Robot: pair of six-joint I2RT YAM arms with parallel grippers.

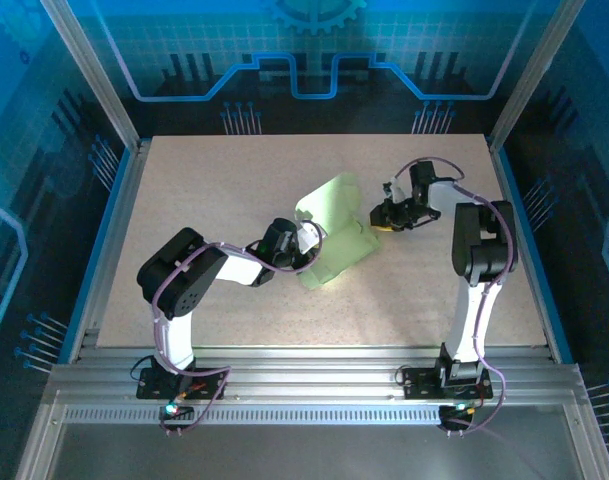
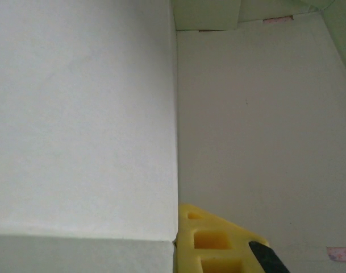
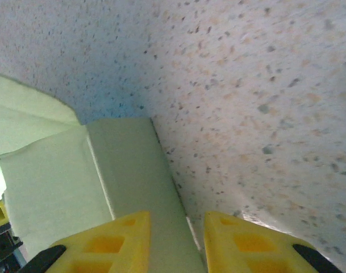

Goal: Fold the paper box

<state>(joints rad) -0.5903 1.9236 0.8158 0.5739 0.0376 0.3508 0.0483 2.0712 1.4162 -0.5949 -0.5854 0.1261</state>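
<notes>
The paper box [image 1: 339, 245] lies near the middle of the speckled table [image 1: 204, 190], a little right of centre, as a pale green piece of card only partly formed: one panel stands tilted up at its far side, while the rest spreads low toward the near side. The left gripper [image 1: 306, 237] reaches in from the near left and meets the left edge of the card. In the left wrist view a broad pale panel fills the left side, ending in a straight vertical edge. One yellow finger [image 2: 209, 242] sits tight against the foot of that edge and the other finger is hidden behind the panel. The jaws are closed on this wall of the card. Behind it, the inner faces of the box run back to a far corner. The right gripper [image 1: 382, 215] hangs at the far right corner of the card, bent down from its upright arm. In the right wrist view its two yellow fingers [image 3: 104, 247] stand apart, so the jaws are parted and clamp nothing. A narrow folded strip of the green card runs down into the gap between them, close against the left finger, and bare table shows beside the right finger. A wider flap of the card spreads to the left of that strip.
</notes>
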